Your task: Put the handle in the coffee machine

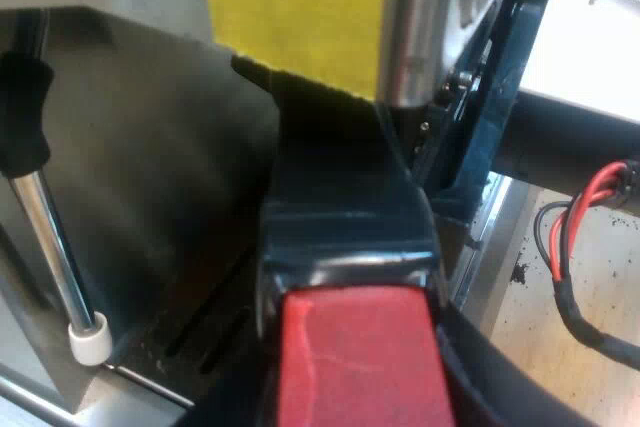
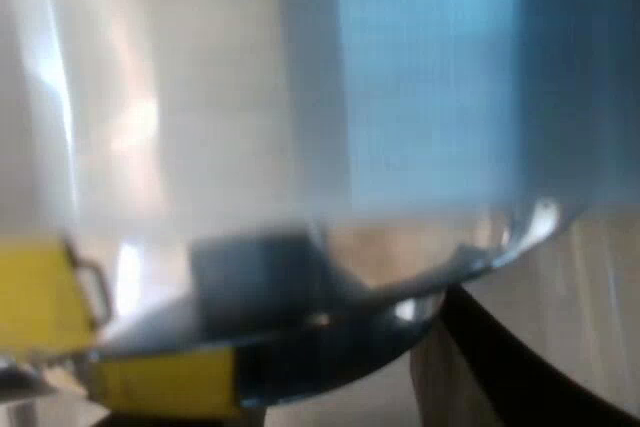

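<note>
Left gripper [image 1: 357,402] is sitting right behind the handle [image 1: 345,217], whose red end is nearest me and whose dark shaft is reaching ahead beneath the espresso machine [image 1: 425,27] for locking in; whether I am clamping it I cannot tell.

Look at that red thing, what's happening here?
That is the red end of the metal holder's dark handle, seen close up from the left arm. It points in at the front of the espresso machine, just under a yellow patch. I can't tell if it is locked in yet. The steam wand hangs over the drip tray, and coffee grounds dot the table.
</note>
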### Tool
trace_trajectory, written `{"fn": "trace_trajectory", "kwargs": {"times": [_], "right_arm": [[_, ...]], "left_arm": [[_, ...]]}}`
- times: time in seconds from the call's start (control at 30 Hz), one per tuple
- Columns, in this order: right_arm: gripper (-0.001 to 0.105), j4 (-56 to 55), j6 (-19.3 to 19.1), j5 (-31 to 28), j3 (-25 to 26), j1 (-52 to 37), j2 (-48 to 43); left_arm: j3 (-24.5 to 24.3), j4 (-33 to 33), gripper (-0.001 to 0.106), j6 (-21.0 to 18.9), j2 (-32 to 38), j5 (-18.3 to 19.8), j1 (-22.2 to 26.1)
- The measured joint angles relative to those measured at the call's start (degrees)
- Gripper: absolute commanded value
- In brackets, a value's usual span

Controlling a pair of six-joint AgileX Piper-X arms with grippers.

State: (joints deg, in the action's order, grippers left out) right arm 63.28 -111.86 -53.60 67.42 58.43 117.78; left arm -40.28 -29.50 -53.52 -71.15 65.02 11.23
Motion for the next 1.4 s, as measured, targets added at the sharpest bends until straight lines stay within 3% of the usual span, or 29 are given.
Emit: {"fn": "trace_trajectory", "kwargs": {"times": [0.33,0.4,0.57,0.67,0.9,1.07,1.2,1.4], "right_arm": [[0.038,0.3,0.0,0.3,0.3,0.0,0.4],[0.038,0.3,0.0,0.3,0.3,0.0,0.4],[0.038,0.3,0.0,0.4,0.3,0.0,0.4],[0.038,0.3,0.0,0.6,0.3,0.0,0.6],[0.038,0.3,0.0,0.6,0.4,-0.1,0.6],[0.038,0.3,0.0,0.7,0.5,-0.1,0.6],[0.038,0.3,0.0,0.7,0.5,-0.2,0.6],[0.038,0.3,0.0,0.6,0.6,-0.3,0.6]], "left_arm": [[0.0,0.0,0.000,0.5,0.4,-1.3,0.0],[0.0,0.0,0.005,0.5,0.3,-1.3,0.0],[0.0,-0.1,0.046,0.6,0.3,-0.9,0.0],[0.0,-0.6,0.058,0.7,0.4,-0.1,0.0],[0.0,-0.9,0.058,0.7,0.5,0.2,0.0],[-0.1,-0.9,0.058,0.7,1.3,-3.3,0.0],[-0.1,-0.9,0.058,0.7,1.3,-3.8,0.2],[-0.1,1.3,0.058,1.0,1.3,-6.0,5.0]]}}
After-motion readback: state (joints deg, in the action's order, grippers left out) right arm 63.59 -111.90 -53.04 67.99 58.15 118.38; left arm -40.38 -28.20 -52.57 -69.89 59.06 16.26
